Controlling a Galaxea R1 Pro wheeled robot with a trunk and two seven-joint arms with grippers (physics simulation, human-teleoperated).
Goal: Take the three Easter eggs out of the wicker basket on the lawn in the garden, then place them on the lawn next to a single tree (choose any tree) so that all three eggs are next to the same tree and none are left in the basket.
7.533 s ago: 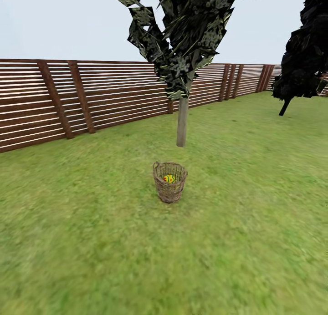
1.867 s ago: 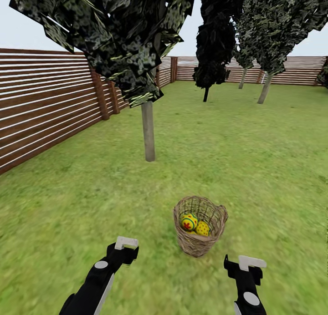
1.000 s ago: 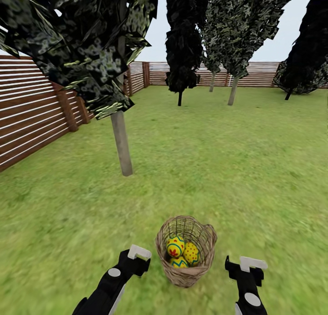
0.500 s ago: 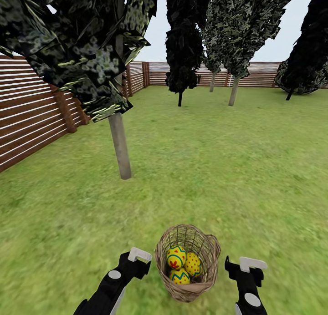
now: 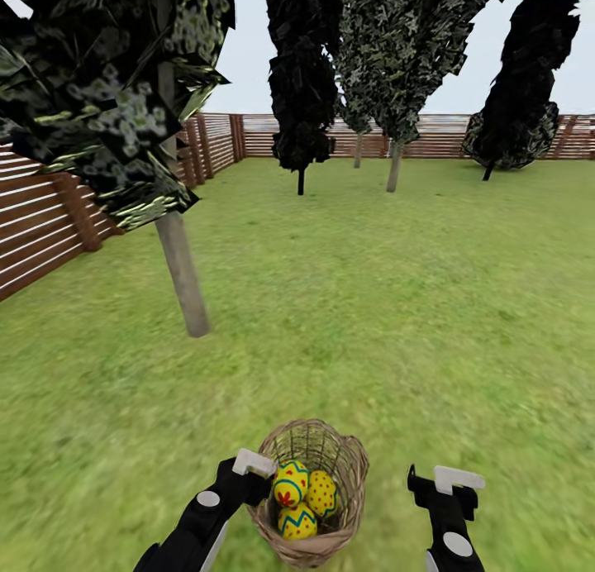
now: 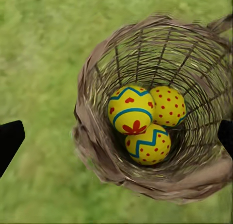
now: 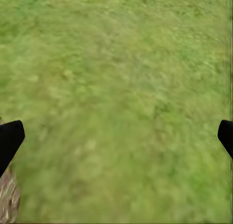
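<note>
— Three eggs, all in the wicker basket (image 5: pixel 312 498) at the bottom centre of the head view. None is out yet, so I judge I'm at the start: the first pick.

— Which hand goes in?

— My left hand (image 5: pixel 248 470), I'd say. It sits just beside the basket's rim at lower left, and its own camera looks straight down into the basket, fingers spread wide with nothing between them. My right hand (image 5: pixel 446 483) is at lower right, apart from the basket, also spread wide and holding nothing, over bare lawn (image 5: pixel 430 324).

— Which egg first?

— The flower-marked egg (image 6: pixel 130 110) lies uppermost; the dotted egg (image 6: pixel 168 105) and the zigzag egg (image 6: pixel 147 144) touch it and sit lower. Taking the top one calls for coming down inside the rim without knocking the wicker, then closing on it.

— And where does it go?

— The nearest tree (image 5: pixel 183 278), its pale trunk at middle left of the head view, is a short way beyond the basket. Other trees stand further back by the fence (image 5: pixel 49 225).
</note>
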